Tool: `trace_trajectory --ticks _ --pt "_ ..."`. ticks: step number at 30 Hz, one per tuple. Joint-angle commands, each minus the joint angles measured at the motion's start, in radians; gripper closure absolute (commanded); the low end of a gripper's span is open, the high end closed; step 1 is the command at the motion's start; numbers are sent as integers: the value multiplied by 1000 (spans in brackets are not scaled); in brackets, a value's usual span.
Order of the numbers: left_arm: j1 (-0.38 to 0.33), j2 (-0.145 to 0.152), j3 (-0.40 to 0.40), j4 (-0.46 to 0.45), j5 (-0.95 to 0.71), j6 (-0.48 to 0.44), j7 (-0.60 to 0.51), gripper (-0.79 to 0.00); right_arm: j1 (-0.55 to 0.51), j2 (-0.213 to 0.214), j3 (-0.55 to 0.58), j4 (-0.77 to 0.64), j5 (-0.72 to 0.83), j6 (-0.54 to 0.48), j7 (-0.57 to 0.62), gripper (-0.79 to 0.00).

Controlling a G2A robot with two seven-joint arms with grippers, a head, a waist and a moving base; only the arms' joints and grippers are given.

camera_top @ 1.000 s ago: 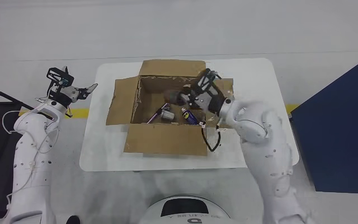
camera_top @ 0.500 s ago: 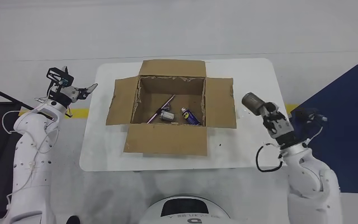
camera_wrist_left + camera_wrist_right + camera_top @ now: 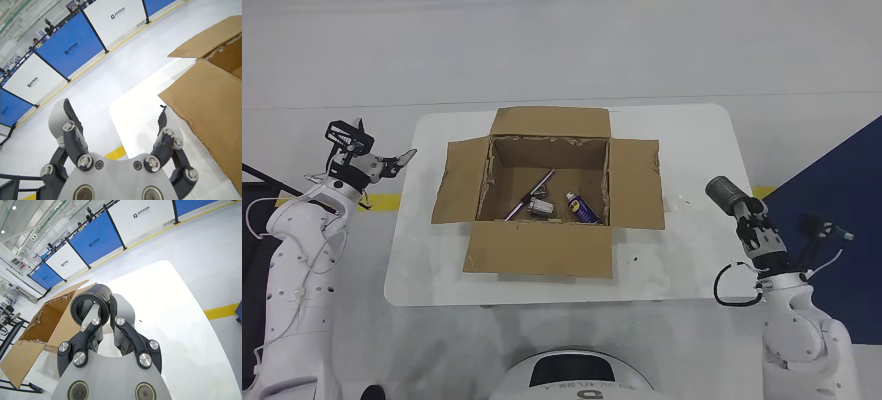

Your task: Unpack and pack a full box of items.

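**Entry 1, right tool (image 3: 102,310):** Clamped on the wall of a black cylinder (image 3: 90,305), a hollow ring-shaped part. One finger sits inside the bore and one outside. A second ago you had this tool above the box. It has since come down a little and swung out to the counter's right edge, farther out than half a second ago.

**Entry 2, left tool (image 3: 117,113):** Fingers apart, holding nothing. It is parked off the counter's left corner, near the box's left flap, and has not moved over the interval.

**Entry 3, box (image 3: 542,250):** Cardboard, all four flaps folded out, standing mid-counter (image 3: 692,150). It has not shifted.

**Entry 4, contents remaining:** A blue spray can (image 3: 579,207), a purple-handled rod (image 3: 527,200) and a small grey part (image 3: 541,206) lie close together on the box floor.

**Reading:** One item is out, so unpacking is under way but not finished. Your next need is probably a set-down spot on the bare counter right of the box. The cylinder looks likely to roll if laid on its side, so favour standing it on a flat end.
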Motion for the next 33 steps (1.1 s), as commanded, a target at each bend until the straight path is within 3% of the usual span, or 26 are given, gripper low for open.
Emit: trace_trajectory --ticks 1,5,9,12,20,25,33 --pt "0 0 0 0 0 0 0 -785 14 -1 -15 -3 -46 41 -12 0" --pt "0 0 0 0 0 0 0 -785 59 -4 -107 -9 -238 202 -3 0" --pt "0 0 0 0 0 0 0 -785 77 2 -136 -24 -459 347 168 0" --pt "0 0 0 0 0 0 0 -785 94 6 -148 -12 -550 392 283 0" --pt "0 0 0 0 0 0 0 -785 232 26 -162 117 -687 326 623 0" --pt "0 0 0 0 0 0 0 -785 279 28 -172 170 -712 362 652 0" --pt "0 0 0 0 0 0 0 -785 266 30 -146 142 -636 347 649 0"
